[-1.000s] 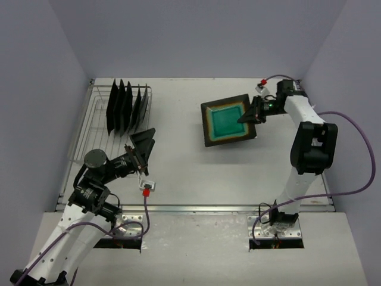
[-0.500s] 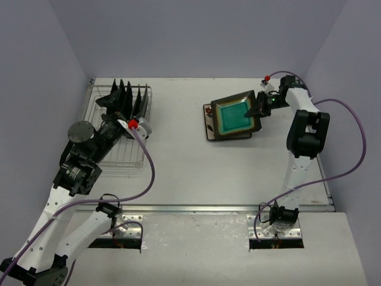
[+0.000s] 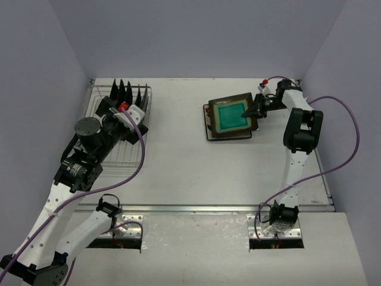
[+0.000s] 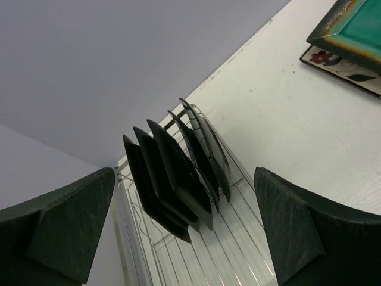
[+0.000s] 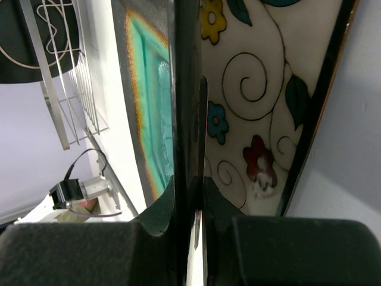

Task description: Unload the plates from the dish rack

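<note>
The silver wire dish rack (image 3: 128, 156) stands at the back left, also in the left wrist view (image 4: 238, 262). Several dark plates (image 3: 128, 92) stand upright in it (image 4: 172, 179). My left gripper (image 3: 122, 110) hovers over the rack just in front of them, open and empty (image 4: 184, 196). My right gripper (image 3: 255, 109) is shut on the right rim of a teal square plate (image 3: 232, 114), gripped edge-on between the fingers (image 5: 190, 196). It holds the plate tilted over a white floral plate (image 3: 208, 128) lying on the table (image 5: 262, 89).
Pale purple walls close the table on the left, back and right. Purple cables (image 3: 333, 149) loop beside both arms. A metal strip (image 3: 196, 208) runs along the table's near edge.
My left arm swung from the table in front of the rack up over the rack, facing the plates. My right gripper carried the teal plate back over the floral plate and lowered it.
</note>
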Controlling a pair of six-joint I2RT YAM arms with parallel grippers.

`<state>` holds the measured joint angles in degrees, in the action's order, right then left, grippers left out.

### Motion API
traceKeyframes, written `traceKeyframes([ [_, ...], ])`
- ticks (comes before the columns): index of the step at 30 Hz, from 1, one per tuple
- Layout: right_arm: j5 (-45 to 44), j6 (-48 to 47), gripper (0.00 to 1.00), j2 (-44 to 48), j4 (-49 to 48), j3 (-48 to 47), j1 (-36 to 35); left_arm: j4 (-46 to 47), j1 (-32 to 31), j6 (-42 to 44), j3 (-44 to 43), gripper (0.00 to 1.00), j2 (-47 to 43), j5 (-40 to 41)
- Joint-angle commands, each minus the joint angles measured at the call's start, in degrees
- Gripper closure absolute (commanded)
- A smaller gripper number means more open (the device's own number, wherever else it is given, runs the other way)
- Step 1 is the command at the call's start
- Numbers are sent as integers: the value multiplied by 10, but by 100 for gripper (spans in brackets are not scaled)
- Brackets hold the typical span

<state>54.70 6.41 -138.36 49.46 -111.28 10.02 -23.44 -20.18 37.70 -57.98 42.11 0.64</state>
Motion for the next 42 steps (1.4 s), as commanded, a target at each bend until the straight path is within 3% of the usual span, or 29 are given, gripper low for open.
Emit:
traceKeyframes([
  [1,107,31,98,-7,-8,-42,-1,2,-2,-37,-21,0,-5,22],
  [8,72,13,87,-23,8,-54,-15,1,-2,-47,-26,0,-2,33],
  [15,-20,0,51,-13,16,-57,-32,-26,-2,-84,-48,0,18,77],
  [16,-50,-1,39,-9,17,-58,-35,-33,-1,-96,-55,0,24,88],
  [21,-137,13,24,21,9,-48,-41,-36,-2,-119,-66,0,24,104],
  [29,-321,17,12,110,-26,19,-77,-72,-1,-191,-118,0,76,181],
  [35,-407,17,4,116,-2,9,-112,-115,7,-256,-167,0,121,210],
  [38,-401,24,3,119,2,5,-117,-144,50,-287,-200,0,156,181],
  [42,-387,20,2,129,13,-9,-117,-226,213,-301,-271,4,235,24],
])
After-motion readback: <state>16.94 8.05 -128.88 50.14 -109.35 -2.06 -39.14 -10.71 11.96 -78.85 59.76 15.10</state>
